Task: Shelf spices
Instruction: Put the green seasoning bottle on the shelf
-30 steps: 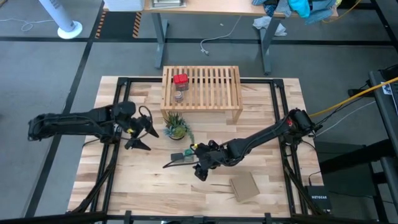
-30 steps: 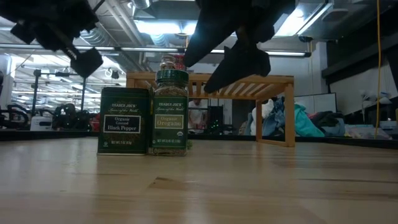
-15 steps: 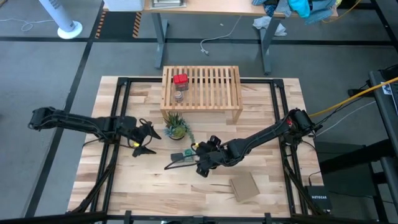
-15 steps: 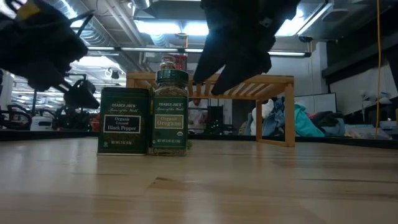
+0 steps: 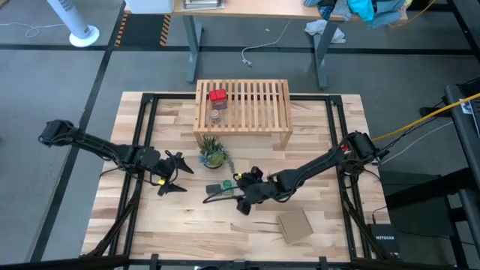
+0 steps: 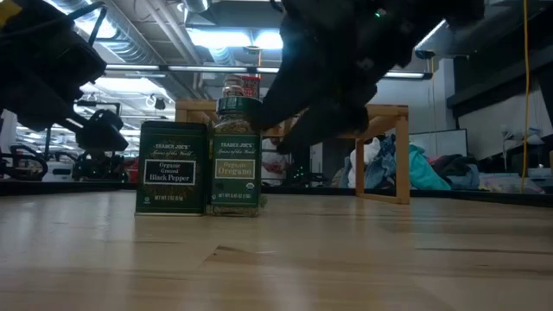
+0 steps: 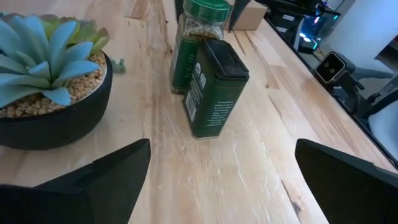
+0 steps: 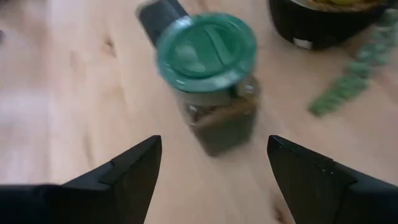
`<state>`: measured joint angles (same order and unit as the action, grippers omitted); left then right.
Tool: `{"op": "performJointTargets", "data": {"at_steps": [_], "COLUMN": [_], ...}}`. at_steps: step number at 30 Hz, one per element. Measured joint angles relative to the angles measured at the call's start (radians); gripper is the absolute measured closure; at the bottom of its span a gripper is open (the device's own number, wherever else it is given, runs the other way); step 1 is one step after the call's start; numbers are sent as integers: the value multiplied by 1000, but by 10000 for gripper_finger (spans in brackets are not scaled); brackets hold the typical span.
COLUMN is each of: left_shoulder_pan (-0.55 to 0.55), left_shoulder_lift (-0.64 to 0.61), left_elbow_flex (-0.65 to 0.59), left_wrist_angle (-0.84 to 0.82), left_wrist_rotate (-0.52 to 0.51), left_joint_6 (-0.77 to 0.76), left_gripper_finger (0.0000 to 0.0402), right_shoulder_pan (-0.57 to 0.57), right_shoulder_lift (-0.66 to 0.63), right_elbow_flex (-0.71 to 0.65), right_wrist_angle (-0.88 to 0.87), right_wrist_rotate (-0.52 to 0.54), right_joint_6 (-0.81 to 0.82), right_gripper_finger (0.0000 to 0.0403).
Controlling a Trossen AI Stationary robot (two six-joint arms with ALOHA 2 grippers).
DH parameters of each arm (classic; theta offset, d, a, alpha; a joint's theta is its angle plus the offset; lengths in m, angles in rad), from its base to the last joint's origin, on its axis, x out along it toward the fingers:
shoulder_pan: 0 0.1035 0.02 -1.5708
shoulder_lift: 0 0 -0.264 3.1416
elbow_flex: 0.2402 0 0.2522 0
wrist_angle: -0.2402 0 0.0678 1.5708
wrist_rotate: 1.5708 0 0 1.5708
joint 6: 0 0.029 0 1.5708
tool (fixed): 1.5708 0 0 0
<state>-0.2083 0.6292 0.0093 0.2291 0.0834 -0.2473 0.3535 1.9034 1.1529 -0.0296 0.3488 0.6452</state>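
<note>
The dark tin and the green-capped jar stand side by side on the tabletop, seen together in the low view as tin and jar. The red tin and the tiny clear jar stand on the slatted shelf. My right gripper is open just above and beside the green-capped jar, touching nothing. My left gripper is open, low over the table, left of the dark tin and facing it, also touching nothing.
A small potted plant stands between the shelf and the two spices, close to my left gripper. A flat cardboard piece lies near the front edge, right of centre. Bare tabletop lies to the right of the shelf.
My left gripper has gone toward the table's near edge and down, and now sits low beside the plant, pointing at the dark tin. My right gripper has come a little lower over the green-capped jar. The spices have kept still.
</note>
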Motion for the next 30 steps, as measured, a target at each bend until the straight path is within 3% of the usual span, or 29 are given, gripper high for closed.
{"op": "performJointTargets", "data": {"at_steps": [6, 18, 30], "left_shoulder_pan": [-16, -16, -16], "left_shoulder_lift": [2, 2, 2], "left_elbow_flex": [0, 0, 0], "left_wrist_angle": [-3, -4, -4], "left_wrist_rotate": [-29, -47, -52], "left_joint_6": [-14, -45, -71], "left_gripper_finger": [9, 9, 9], "right_shoulder_pan": [0, -3, -49], "right_shoulder_lift": [0, 29, 142], "right_elbow_flex": [-113, -231, -231], "right_wrist_angle": [246, 496, 729], "right_wrist_rotate": [8, 81, -54], "right_joint_6": [-75, -208, -309], "right_gripper_finger": [104, 104, 104]}}
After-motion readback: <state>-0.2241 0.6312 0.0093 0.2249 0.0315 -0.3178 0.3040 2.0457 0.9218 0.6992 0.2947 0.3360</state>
